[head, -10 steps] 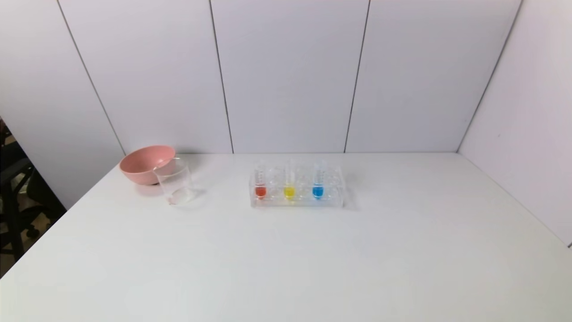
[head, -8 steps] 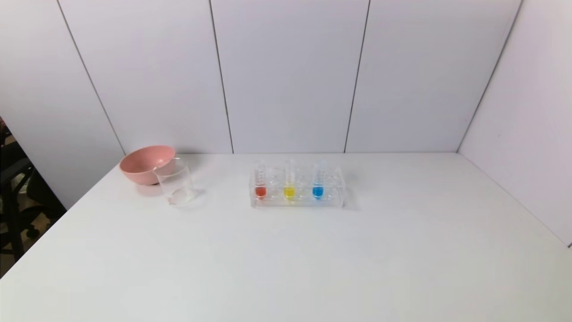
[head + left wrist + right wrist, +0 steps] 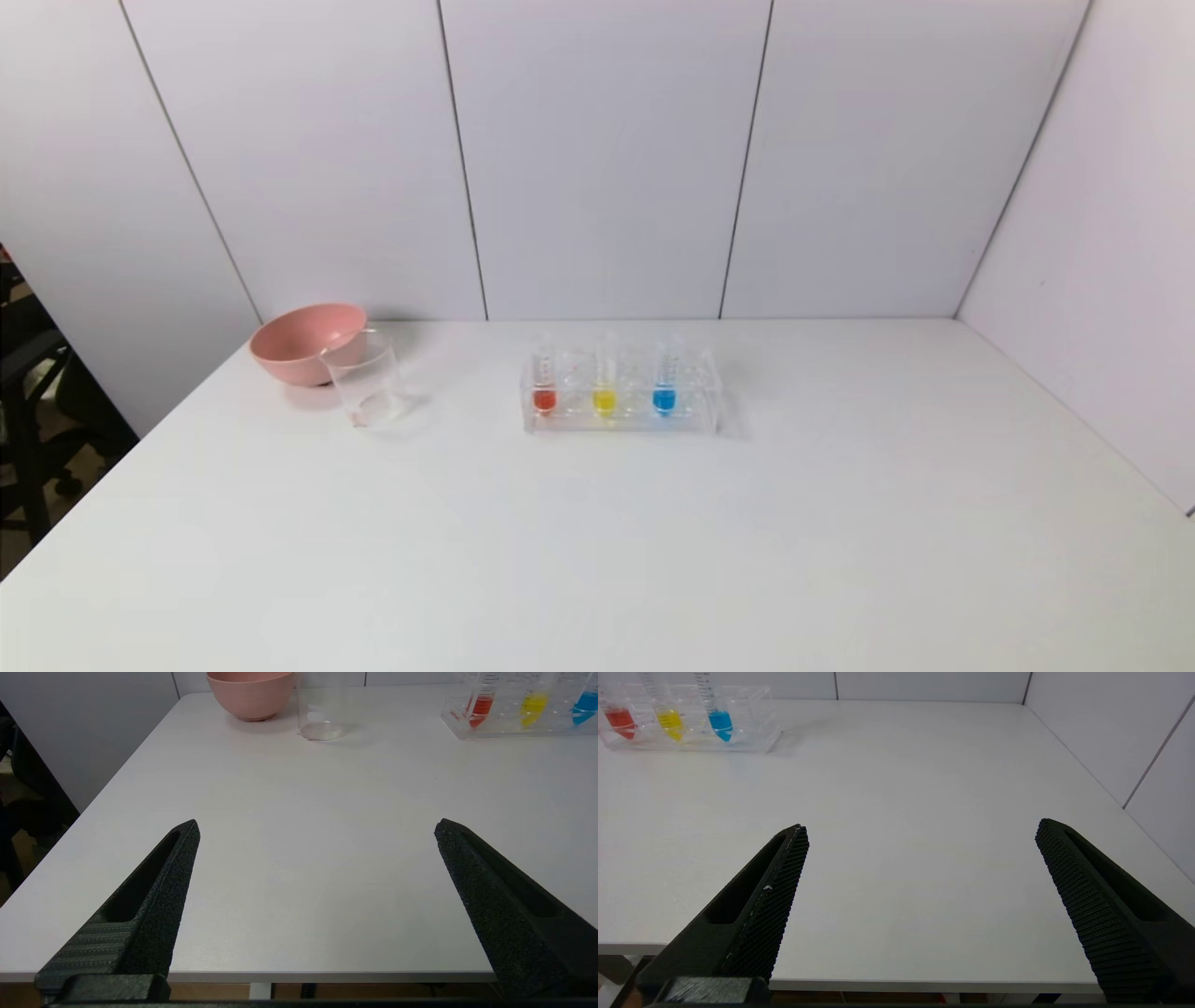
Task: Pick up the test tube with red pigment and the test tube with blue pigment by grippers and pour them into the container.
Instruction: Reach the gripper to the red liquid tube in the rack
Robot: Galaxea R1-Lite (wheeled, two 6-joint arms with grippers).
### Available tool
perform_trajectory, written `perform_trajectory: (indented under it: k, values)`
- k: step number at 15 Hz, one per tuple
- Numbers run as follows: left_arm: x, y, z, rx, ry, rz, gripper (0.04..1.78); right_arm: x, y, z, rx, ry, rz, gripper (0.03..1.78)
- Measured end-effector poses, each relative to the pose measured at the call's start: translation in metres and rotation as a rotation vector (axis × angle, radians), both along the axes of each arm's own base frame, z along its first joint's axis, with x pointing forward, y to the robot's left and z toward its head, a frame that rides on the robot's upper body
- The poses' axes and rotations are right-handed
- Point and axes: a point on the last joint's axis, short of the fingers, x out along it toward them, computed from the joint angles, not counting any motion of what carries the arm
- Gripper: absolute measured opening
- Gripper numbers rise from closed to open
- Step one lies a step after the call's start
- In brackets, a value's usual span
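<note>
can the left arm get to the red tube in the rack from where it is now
Probably yes. The left gripper is open at the near table edge, with only bare table between it and the red-tipped test tube, which stands upright at the rack end nearest the beaker.

On the table [image 3: 597, 523], a rack [image 3: 621, 418] stood near the middle toward the back wall. Three tubes stood upright in it in one row: the test tube with red pigment [image 3: 544, 383] at the left, a third tube [image 3: 605, 385] in the middle, the test tube with blue pigment [image 3: 664, 383] at the right. Well to the rack's left stood the container [image 3: 366, 381], with a bowl [image 3: 303, 343] just behind it, farther left.
</note>
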Motion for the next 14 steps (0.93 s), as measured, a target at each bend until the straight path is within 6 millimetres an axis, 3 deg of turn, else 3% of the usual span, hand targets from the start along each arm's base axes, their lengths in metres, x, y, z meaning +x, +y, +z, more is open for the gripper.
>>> perform_trajectory:
  k: [14]
  values:
    - [0.0, 0.0, -0.0001, 0.0, 0.001, 0.0, 1.76, 0.0, 0.0, 0.0, 0.0, 0.0, 0.0, 1.77]
